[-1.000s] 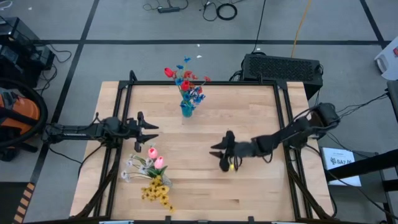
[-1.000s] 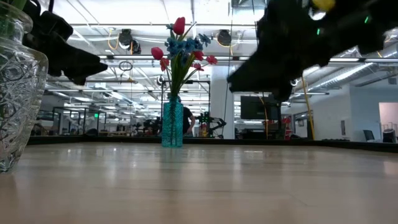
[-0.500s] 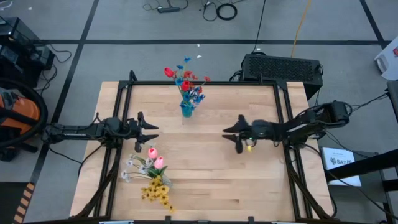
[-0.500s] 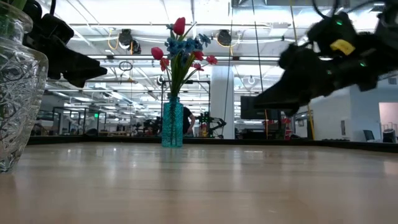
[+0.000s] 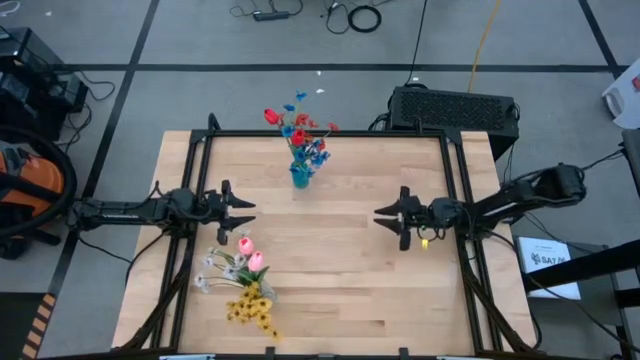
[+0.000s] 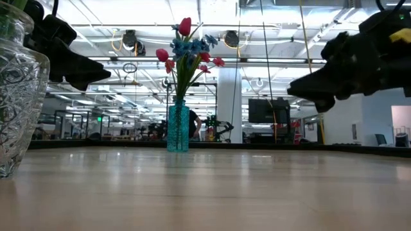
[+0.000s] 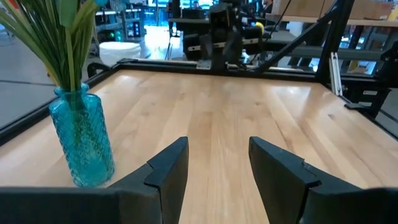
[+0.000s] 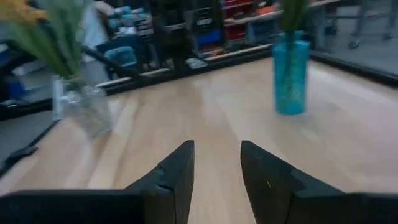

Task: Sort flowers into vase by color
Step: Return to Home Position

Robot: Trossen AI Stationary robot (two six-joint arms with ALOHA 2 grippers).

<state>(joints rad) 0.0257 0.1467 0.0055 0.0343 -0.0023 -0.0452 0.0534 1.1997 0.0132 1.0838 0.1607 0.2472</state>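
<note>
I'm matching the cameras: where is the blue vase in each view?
High view: blue vase near the upper edge of the table, left of centre.
Low view: left of centre, far back.
Left wrist view: close in the foreground.
Right wrist view: farther off across the table.
Shared landmark: the wooden table.

Bright, even overhead light on the table (image 5: 330, 290) in the high view; shadows under the arms are faint and soft-edged. The low view is backlit: ceiling lights (image 6: 115, 13) blow out white, the left arm (image 6: 64, 54) and right arm (image 6: 366, 58) read as black silhouettes, and the wood carries a pale sheen. Glints on the clear vase (image 6: 16, 96); light glows through the blue vase (image 6: 178, 131).
</note>
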